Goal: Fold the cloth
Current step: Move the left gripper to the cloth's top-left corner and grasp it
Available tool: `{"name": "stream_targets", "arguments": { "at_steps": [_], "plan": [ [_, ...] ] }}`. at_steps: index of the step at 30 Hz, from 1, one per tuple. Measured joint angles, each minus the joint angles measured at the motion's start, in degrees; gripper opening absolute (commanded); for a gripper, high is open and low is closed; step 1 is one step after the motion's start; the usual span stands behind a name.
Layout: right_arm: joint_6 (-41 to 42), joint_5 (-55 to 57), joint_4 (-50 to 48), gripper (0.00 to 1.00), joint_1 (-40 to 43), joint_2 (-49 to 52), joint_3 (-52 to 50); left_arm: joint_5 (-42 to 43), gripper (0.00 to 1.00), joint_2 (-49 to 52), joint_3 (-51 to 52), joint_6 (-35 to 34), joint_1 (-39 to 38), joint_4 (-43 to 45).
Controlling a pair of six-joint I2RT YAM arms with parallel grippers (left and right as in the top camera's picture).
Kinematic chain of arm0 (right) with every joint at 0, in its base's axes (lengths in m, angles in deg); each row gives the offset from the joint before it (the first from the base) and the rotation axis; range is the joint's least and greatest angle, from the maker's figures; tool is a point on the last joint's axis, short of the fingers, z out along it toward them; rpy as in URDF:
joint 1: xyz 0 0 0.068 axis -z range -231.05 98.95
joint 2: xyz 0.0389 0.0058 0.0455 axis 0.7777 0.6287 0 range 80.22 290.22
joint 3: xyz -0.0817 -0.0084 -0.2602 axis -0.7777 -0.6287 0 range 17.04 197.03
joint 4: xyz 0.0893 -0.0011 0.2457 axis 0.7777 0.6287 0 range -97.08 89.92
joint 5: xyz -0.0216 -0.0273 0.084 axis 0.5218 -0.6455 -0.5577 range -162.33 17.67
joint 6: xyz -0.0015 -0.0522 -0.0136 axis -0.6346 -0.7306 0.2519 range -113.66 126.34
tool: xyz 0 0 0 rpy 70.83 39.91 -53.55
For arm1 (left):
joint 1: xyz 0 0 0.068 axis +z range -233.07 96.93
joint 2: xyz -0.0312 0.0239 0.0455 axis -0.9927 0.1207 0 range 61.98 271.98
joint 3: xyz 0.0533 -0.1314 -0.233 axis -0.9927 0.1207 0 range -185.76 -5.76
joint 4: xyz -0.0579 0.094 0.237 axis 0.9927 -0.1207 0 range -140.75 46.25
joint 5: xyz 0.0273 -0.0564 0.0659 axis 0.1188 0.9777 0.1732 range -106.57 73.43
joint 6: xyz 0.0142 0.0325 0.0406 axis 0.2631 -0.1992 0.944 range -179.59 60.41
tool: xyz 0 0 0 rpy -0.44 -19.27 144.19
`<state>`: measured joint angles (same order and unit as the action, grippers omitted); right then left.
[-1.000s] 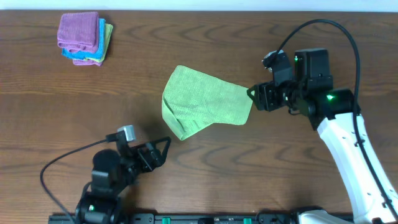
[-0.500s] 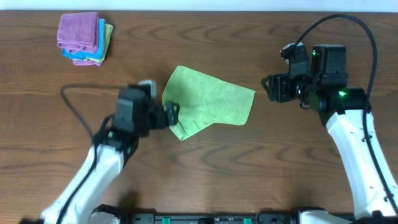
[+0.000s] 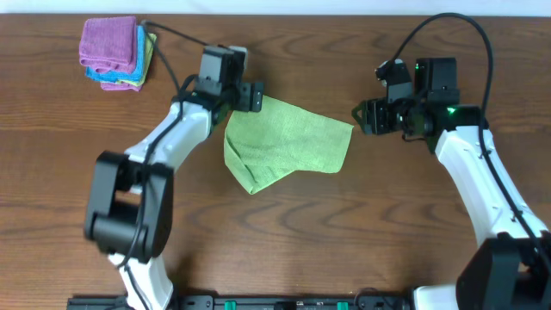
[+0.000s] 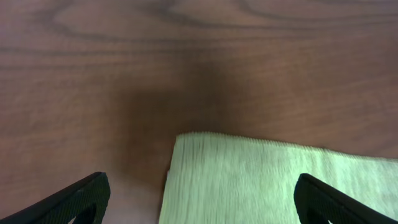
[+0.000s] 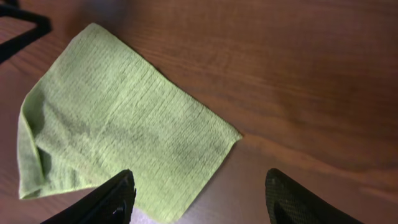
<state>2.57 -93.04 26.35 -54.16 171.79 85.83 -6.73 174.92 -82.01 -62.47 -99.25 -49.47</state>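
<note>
Left gripper (image 3: 256, 96), wide open and empty, has swung up to the green cloth's (image 3: 288, 142) far-left corner, and with the right gripper (image 3: 356, 118) likewise open beside the opposite corner, a fold grasp looks next.

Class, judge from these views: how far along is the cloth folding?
Done: the green cloth looks folded once, its left edge doubled. In hand: nothing; left jaws open at its far-left corner, right jaws open beside its right corner. Left: grasp and fold again.

Cloth (image 4: 261, 180) partly beyond left-wrist view.
</note>
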Motion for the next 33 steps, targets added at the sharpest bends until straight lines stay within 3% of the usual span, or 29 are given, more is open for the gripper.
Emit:
{"name": "stream_targets", "arguments": {
  "at_steps": [5, 19, 20, 28, 33],
  "plan": [
    [0.00, -0.15, -1.84, 0.67, 0.00, 2.58, 0.00, 0.00, 0.96, 6.05, -5.29, 0.28, 0.00, -0.42],
    [0.00, -0.17, -3.69, 0.66, 0.22, 10.23, 0.00, 4.83, 1.00, 9.86, -5.64, -1.55, 0.00, -1.29],
    [0.00, -0.17, -3.78, 0.66, 0.31, 10.23, 0.00, 5.46, 0.95, 9.94, -5.64, -1.64, 0.00, -1.27],
    [0.00, -0.15, -4.04, 0.66, 1.25, 10.23, 0.00, 8.55, 0.88, 10.56, -5.66, -2.97, 0.00, -1.60],
    [0.00, -0.17, -4.09, 0.65, 1.79, 10.23, 0.00, 9.29, 0.74, 10.62, -5.66, -3.32, 0.00, -3.23]
  ]
}}
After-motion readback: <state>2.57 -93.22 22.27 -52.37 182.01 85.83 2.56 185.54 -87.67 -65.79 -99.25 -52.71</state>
